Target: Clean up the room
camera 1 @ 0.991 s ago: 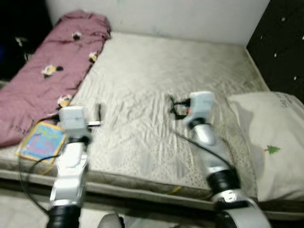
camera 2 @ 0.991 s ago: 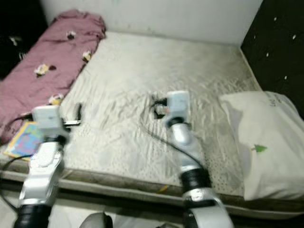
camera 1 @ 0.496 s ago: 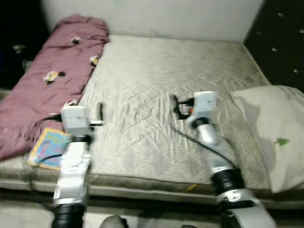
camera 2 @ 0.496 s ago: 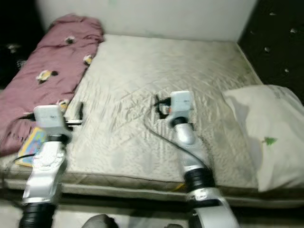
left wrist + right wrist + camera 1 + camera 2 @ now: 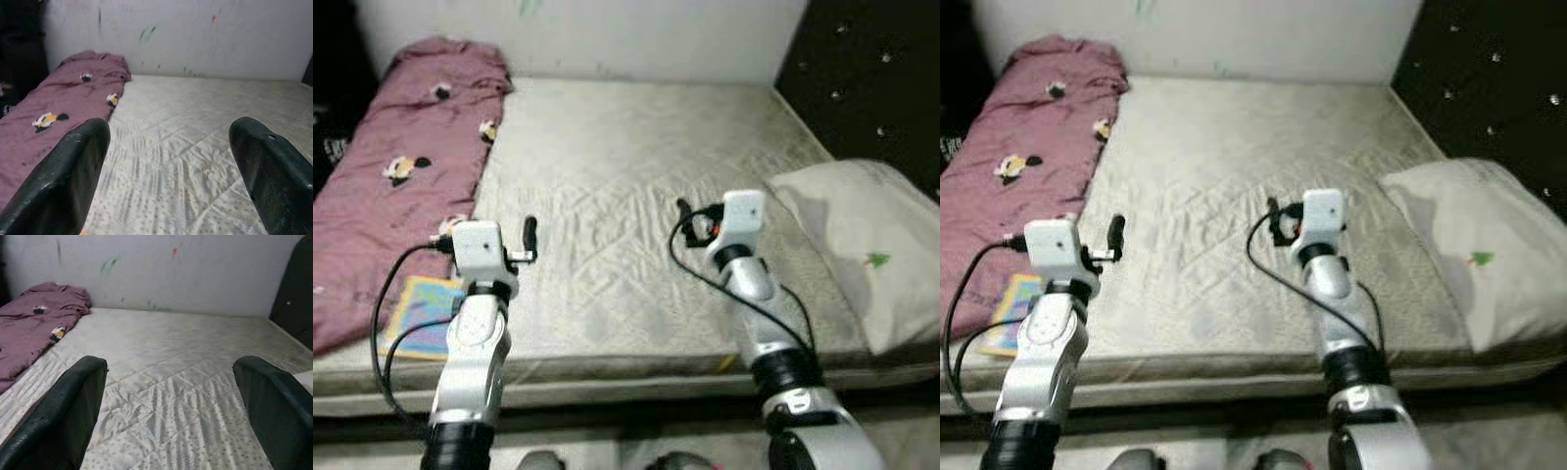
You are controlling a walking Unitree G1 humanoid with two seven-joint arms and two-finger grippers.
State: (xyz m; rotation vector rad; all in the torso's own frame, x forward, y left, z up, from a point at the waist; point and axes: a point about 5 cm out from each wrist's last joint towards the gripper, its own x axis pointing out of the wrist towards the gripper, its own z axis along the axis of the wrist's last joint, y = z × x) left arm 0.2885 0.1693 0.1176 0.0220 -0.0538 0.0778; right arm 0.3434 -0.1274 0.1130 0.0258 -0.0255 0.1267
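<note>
cream quilted mattress (image 5: 636, 186) with a stitched diamond pattern and fine dots lies bare before the robot, its surface creased in shallow wrinkles toward the middle and set against a white wall marked with small coloured scuffs (image 5: 195, 29). along the robot's left side of the mattress lies a rumpled mauve blanket printed with small yellow, white and black figures (image 5: 401, 157), bunched at the wall end and spreading toward the near edge. just beside the blanket's near end, at the mattress's front left corner, rests a flat colourful picture book with a yellow border and blue cover (image 5: 421, 308), partly hidden behind the left arm. at the robot's right, a plump white pillow with a small green motif (image 5: 862, 255) sits at the mattress edge, overhanging it, below a black wall panel dotted with pale specks (image 5: 871, 78). left gripper (image 5: 171, 171) is held above the front left part of the mattress, its two black fingers (image 5: 68, 176) spread wide apart with nothing between them. right gripper (image 5: 176, 406) is held above the middle of the mattress, its black fingers (image 5: 63, 411) likewise spread wide and holding nothing. black cables run from each wrist down along the silver arms. neither gripper touches the blanket, book or pillow.
</note>
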